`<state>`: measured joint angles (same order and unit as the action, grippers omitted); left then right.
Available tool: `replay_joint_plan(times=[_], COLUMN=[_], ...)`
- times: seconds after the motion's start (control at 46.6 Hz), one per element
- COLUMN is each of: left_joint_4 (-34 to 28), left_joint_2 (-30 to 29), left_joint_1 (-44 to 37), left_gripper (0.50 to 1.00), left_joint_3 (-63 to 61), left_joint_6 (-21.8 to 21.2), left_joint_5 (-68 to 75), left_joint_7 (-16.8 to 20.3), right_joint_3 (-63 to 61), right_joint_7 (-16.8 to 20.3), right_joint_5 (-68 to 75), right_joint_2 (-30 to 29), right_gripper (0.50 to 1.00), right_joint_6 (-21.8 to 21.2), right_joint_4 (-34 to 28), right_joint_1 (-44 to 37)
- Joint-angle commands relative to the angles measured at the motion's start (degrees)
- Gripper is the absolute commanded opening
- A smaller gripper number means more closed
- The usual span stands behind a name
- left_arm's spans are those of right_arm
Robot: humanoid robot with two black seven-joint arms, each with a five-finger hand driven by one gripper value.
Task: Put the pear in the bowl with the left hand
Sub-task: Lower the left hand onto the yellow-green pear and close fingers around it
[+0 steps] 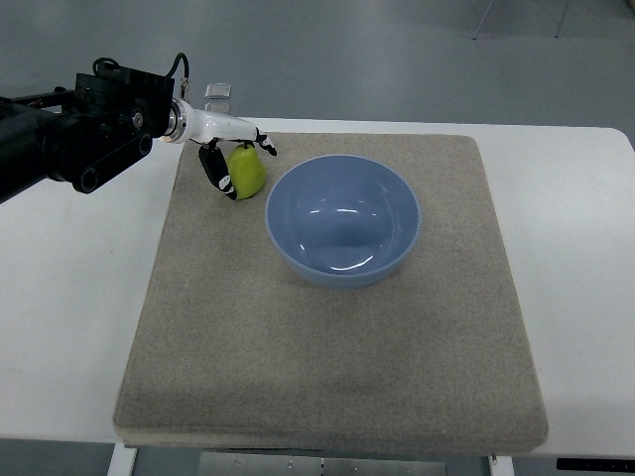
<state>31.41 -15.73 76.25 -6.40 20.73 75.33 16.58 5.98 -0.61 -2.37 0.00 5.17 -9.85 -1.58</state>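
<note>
A yellow-green pear [247, 172] stands on the grey mat [327, 347], just left of the blue bowl [342, 220]. My left hand [236, 159] reaches in from the upper left, its fingers curled around the pear from above and from the left side. The pear rests at mat level, a small gap away from the bowl's rim. The bowl is empty. The right arm does not show.
The mat lies on a white table [69, 297]. A small clear object [218, 91] sits at the table's far edge behind my hand. My black left forearm [69, 134] hangs over the table's left rear corner.
</note>
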Motion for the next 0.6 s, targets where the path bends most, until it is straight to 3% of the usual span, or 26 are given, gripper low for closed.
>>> replay_joint_plan(times=[0.0, 0.579], left_joint_4=[0.05, 0.23], left_joint_2=[0.0, 0.44], left_joint_1=[0.39, -0.49], left_gripper=[0.958, 0.962], left_joint_3=[0.07, 0.25], left_joint_6=[0.01, 0.1], left_joint_5=[-0.01, -0.19], left_joint_7=[0.12, 0.21], right_joint_3=[0.0, 0.0], right_joint_7=[0.0, 0.0], right_joint_5=[0.0, 0.0], right_joint_2=[0.0, 0.0], right_gripper=[0.924, 0.924], right_joint_6=[0.01, 0.01], right_joint_4=[0.0, -0.08], right_joint_1=[0.0, 0.0])
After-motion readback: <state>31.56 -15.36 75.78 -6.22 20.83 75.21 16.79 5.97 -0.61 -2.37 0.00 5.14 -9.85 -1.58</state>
